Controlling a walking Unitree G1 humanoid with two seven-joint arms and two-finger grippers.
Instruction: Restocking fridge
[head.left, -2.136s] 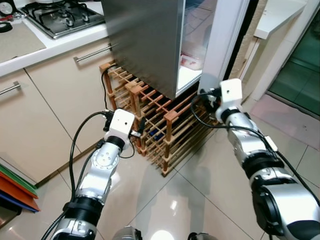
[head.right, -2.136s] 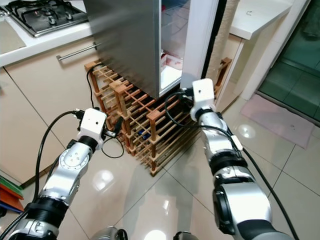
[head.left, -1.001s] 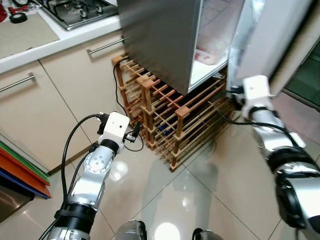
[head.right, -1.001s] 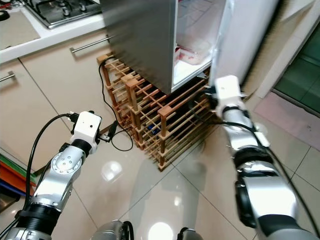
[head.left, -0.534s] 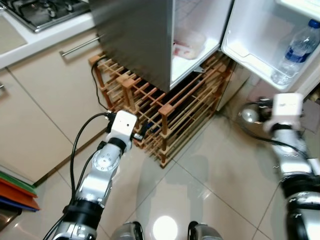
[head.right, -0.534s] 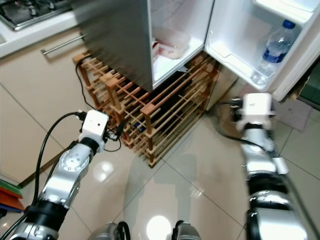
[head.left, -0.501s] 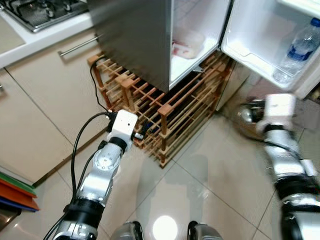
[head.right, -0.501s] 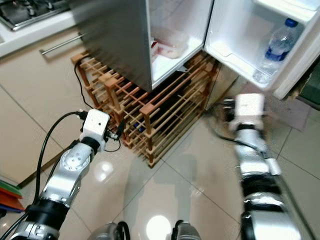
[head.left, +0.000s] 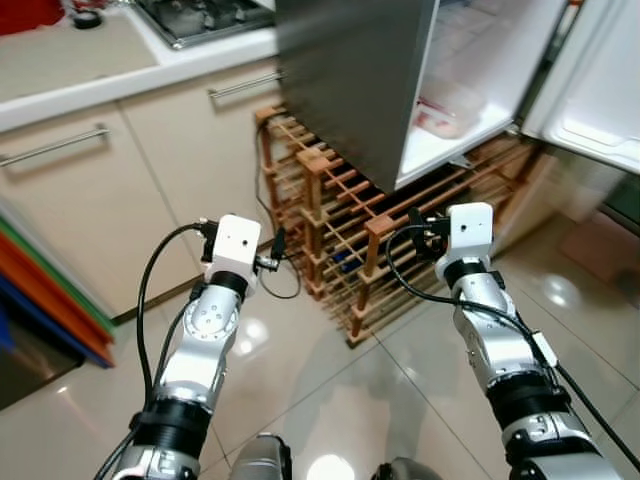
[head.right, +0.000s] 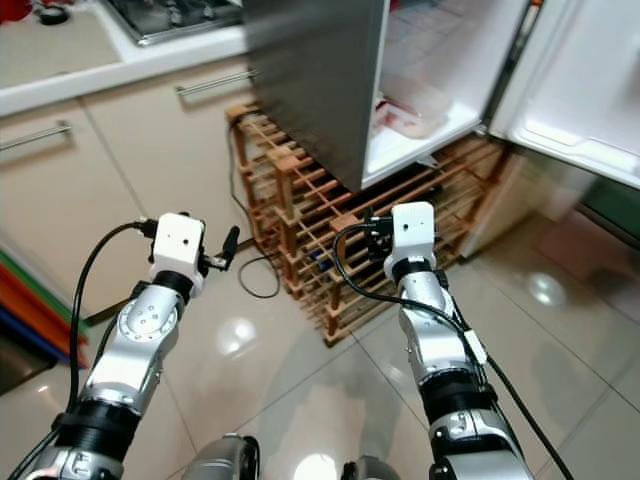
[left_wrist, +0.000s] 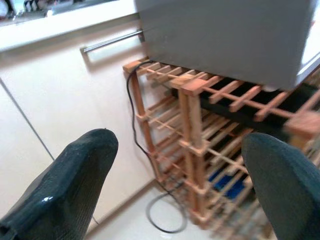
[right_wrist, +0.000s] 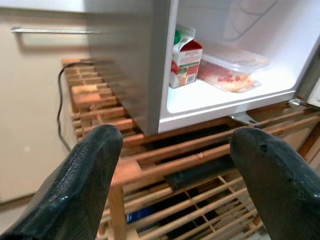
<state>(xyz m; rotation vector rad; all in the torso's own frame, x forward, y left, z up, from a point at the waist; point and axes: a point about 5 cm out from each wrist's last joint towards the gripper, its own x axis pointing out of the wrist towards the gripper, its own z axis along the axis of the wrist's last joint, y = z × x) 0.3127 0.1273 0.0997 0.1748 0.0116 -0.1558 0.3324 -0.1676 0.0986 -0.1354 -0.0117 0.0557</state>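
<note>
The grey fridge stands open on a wooden wine rack, its white door swung out to the right. On its lowest shelf lie a clear lidded food container and a small carton. My left gripper is open and empty, held low in front of the rack's left end. My right gripper is also open and empty. It points at the rack just below the fridge opening, short of the shelf.
A white counter with a gas hob tops cream cabinets on the left. A black cable trails onto the glossy tile floor beside the rack. Coloured flat items lean at the far left.
The fridge door has gone from nearly closed to wide open. My right arm swung out to the right with it, then came back in front of the rack. The camera view shifted throughout.
</note>
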